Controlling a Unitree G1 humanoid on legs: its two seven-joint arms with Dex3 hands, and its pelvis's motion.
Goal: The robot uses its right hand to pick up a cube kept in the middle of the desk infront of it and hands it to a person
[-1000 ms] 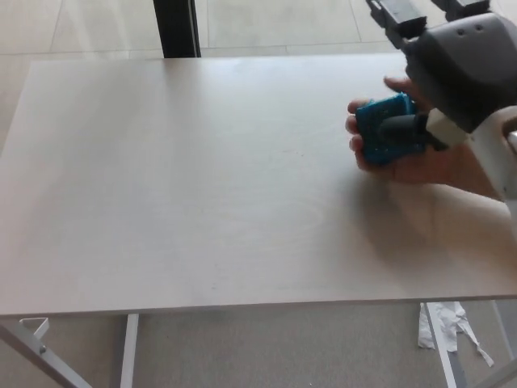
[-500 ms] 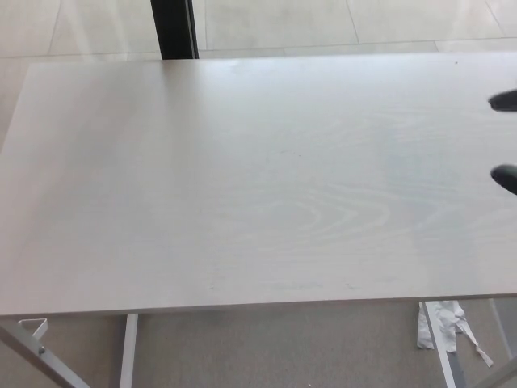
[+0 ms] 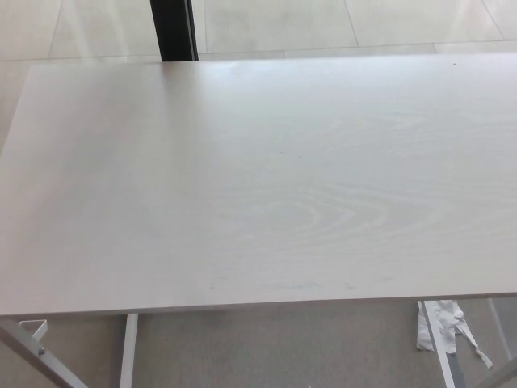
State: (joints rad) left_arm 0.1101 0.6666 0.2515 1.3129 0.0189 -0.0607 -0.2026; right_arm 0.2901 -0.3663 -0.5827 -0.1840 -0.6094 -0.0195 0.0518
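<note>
The pale wooden desk [image 3: 258,178] fills the head view. No cube shows on it or anywhere else in the picture. Neither of my hands is in the picture, and no person's hand shows either.
A black post [image 3: 174,28] stands behind the desk's far edge on a tiled floor. White desk legs [image 3: 129,349] show below the near edge. A crumpled white scrap [image 3: 443,323] lies on the grey floor at the lower right.
A second ago my right hand held the blue cube over a person's palm at the right. Half a second ago only two fingertips showed at the right edge. Now all are gone.
</note>
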